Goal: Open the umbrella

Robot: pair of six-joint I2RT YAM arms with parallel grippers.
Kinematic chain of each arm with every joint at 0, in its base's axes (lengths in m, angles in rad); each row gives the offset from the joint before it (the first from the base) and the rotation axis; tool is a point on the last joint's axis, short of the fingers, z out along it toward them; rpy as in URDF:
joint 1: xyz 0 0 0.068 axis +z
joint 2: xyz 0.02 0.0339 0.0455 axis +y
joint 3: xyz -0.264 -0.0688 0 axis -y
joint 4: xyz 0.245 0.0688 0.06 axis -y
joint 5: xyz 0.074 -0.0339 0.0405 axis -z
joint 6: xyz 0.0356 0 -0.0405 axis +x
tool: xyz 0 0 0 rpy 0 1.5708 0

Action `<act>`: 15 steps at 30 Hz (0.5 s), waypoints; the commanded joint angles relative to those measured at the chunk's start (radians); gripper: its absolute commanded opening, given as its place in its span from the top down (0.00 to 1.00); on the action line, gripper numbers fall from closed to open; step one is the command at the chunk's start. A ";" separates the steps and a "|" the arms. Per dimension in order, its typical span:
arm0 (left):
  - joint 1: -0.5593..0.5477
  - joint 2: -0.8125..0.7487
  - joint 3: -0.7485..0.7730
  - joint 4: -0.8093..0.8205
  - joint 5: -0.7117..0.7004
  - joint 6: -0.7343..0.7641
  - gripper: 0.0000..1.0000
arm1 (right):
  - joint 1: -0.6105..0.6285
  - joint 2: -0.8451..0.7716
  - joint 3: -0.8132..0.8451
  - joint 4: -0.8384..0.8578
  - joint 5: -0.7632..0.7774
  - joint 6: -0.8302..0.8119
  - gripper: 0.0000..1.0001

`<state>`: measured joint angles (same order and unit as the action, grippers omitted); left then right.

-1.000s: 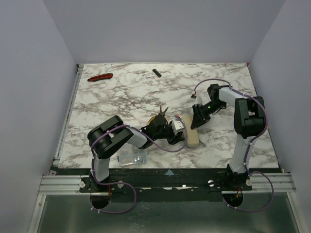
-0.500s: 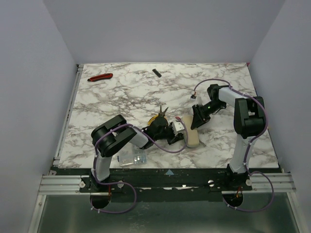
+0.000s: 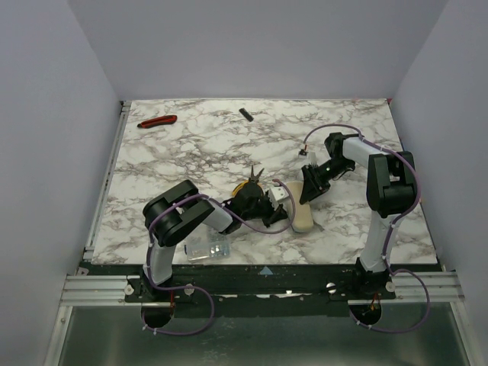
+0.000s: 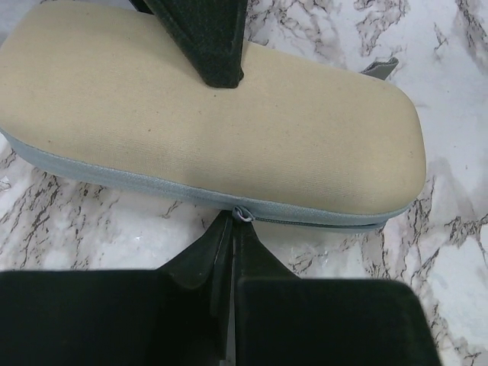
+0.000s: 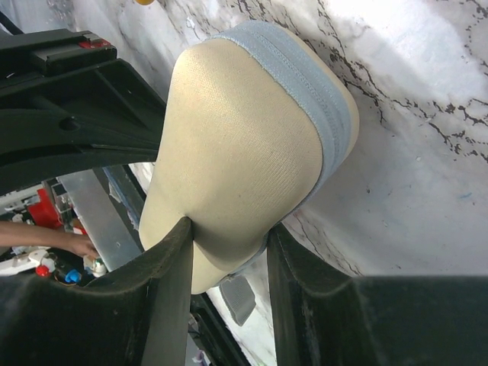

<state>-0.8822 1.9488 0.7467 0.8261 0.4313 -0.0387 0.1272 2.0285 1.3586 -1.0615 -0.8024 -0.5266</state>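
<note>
- Two arms meet mid-table, both working on the umbrella [image 3: 303,216]. It's packed up as a cream oblong capsule and lies flat on the marble table [image 3: 191,152], a bit right of center.
- Left gripper [image 4: 231,238]: fingers pressed together w/ no gap. The tips sit right against the small metal zip pull [image 4: 242,215] on the grey-blue zip band [image 4: 114,177] along the capsule's side. Can't tell if the pull is actually caught btwn them.
- Right gripper [image 5: 229,255]: one finger on each side of the capsule's middle, pinching it. The fabric dents in at the contact.
- Other stuff:
  - clear plastic box [image 3: 207,248] near the left arm's base
  - yellow-handled pliers [image 3: 255,174] just behind the left wrist
  - red-handled tool [image 3: 157,120] in the far left corner
  - small black bit [image 3: 245,114] near the far edge
</note>
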 commanded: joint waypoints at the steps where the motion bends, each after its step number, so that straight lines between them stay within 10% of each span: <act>1: 0.029 -0.029 0.017 0.026 -0.053 -0.093 1.00 | 0.022 0.032 -0.026 0.029 0.112 -0.076 0.69; 15: 0.068 -0.049 0.034 -0.077 -0.233 -0.183 1.00 | 0.023 0.023 -0.035 0.027 0.119 -0.102 0.70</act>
<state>-0.8364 1.9450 0.7792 0.7639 0.3252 -0.2035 0.1291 2.0285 1.3582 -1.0641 -0.8032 -0.5442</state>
